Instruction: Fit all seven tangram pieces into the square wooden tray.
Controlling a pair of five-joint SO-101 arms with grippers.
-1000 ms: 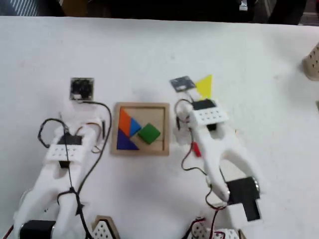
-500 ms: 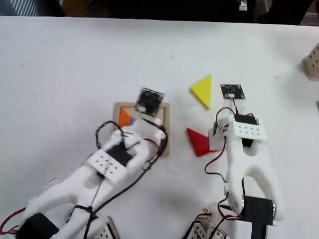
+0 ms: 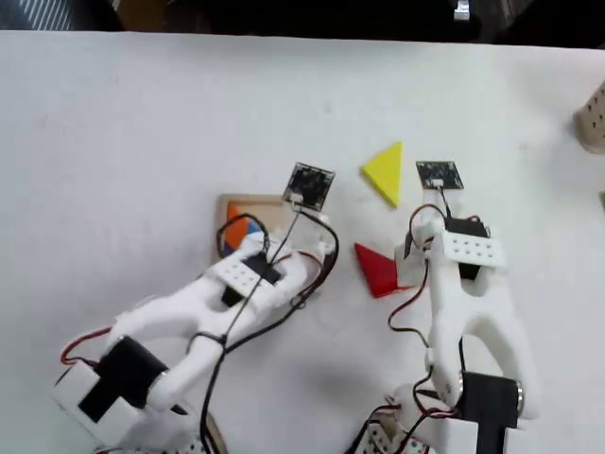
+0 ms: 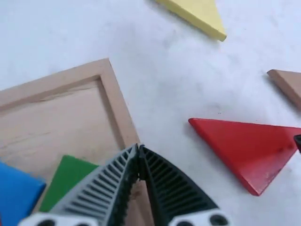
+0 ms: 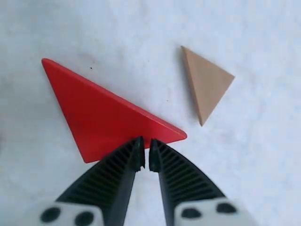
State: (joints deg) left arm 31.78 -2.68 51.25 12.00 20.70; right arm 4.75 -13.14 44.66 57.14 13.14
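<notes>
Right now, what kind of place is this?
Probably a robotics lab or hobby workbench. A left arm and a right arm with exposed wiring sit at a plain white table, and a wooden tray with a red triangle and a yellow triangle loose beside it looks like a practice exercise.

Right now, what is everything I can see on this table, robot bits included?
Table: one, white, under everything.
Tray: one, bare wood, left of the loose pieces in the high view.
Green piece: one, in the tray.
Blue piece: one, in the tray beside the green one.
Orange piece: one, in the tray by its left rim.
Red triangle: one, on the table right of the tray.
Yellow triangle: one, on the table beyond the red one.
Tan triangle: one, on the table near the red one.
Left gripper: one, black, shut, above the tray's rim.
Right gripper: one, black, shut, above the red triangle's edge.
</notes>
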